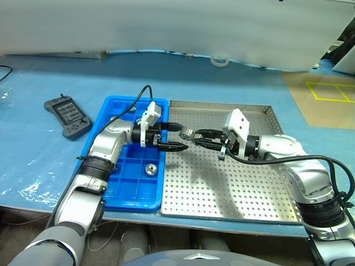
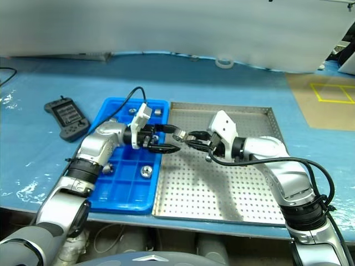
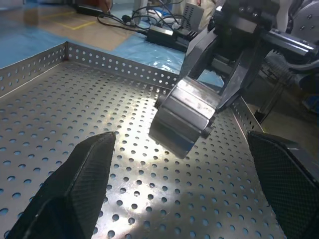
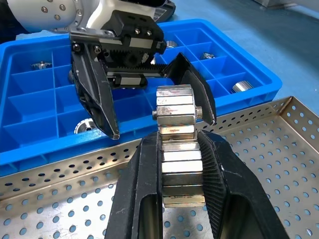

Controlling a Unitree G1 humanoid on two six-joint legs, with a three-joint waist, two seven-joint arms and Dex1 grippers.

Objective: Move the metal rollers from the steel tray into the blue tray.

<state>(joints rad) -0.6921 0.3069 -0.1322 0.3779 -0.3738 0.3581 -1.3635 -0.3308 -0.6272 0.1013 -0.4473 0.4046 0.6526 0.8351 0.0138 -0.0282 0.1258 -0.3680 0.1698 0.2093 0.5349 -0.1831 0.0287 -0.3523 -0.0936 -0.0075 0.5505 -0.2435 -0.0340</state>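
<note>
Your right gripper [image 4: 174, 164] has its jaws clamped on a metal roller [image 4: 175, 112], held up over the steel tray [image 1: 233, 188] beside the blue tray [image 1: 125, 183], while your left gripper [image 1: 173, 137] waits with jaws spread wide on either side of it. Expect it to be hard, heavy for its size and slick. Take it across the two ends, squarely, where flat faces resist slipping.
</note>
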